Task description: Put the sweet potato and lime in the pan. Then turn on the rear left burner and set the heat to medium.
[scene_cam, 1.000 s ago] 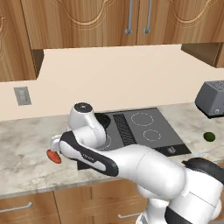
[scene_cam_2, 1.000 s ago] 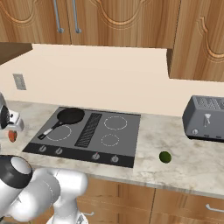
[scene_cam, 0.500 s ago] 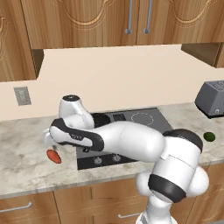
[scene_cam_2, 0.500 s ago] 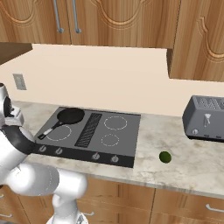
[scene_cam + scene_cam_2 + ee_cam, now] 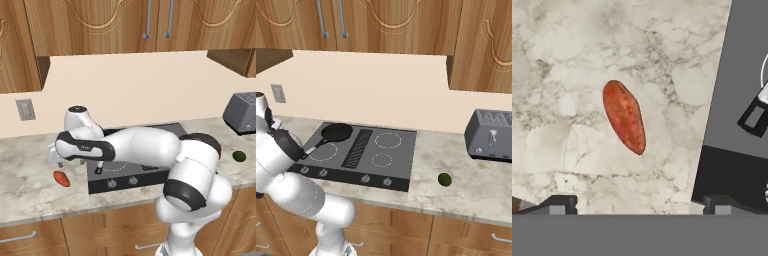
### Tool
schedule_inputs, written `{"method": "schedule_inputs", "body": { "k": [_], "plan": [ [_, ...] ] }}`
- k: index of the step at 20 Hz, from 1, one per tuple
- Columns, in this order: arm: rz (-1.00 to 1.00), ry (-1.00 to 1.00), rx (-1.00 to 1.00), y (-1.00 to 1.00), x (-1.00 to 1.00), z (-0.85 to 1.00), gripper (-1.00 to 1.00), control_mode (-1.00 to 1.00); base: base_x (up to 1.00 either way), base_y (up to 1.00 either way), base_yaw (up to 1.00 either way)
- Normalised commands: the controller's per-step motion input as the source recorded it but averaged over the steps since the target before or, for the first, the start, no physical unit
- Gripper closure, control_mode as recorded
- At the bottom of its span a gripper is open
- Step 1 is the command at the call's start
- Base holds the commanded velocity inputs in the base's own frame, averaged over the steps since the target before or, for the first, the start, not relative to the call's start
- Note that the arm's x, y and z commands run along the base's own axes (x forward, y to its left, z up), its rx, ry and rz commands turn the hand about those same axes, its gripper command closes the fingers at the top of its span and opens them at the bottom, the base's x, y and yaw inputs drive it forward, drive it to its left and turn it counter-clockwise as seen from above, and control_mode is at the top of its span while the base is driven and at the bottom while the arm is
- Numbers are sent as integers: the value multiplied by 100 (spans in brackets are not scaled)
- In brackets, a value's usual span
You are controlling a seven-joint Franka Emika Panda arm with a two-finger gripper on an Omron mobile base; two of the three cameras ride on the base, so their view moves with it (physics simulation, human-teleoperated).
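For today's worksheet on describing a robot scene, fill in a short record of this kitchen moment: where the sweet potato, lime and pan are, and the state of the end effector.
sweet potato: lying on the marble counter, left of the cooktop
lime: on the counter, right of the cooktop, in front of the toaster
pan: empty, on the rear left burner
end effector: open, above the sweet potato, holding nothing
task progress: neither item in the pan yet
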Motion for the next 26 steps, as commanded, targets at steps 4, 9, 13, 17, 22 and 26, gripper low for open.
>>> {"method": "schedule_inputs", "body": {
  "k": [4,9,13,17,22,26],
  "plan": [
    [0,-4,0,24,13,-23,-100,-100,0,0,0],
    [0,-5,0,31,12,-25,-100,-100,0,0,0],
    [0,-5,0,23,11,-22,-100,-100,0,0,0],
    [0,-3,0,0,0,-6,-100,-100,0,0,0],
    [-1,0,0,0,0,-3,-100,-100,0,0,0],
    [-4,0,-2,-1,9,-21,-100,-100,0,0,0]
  ]
}}
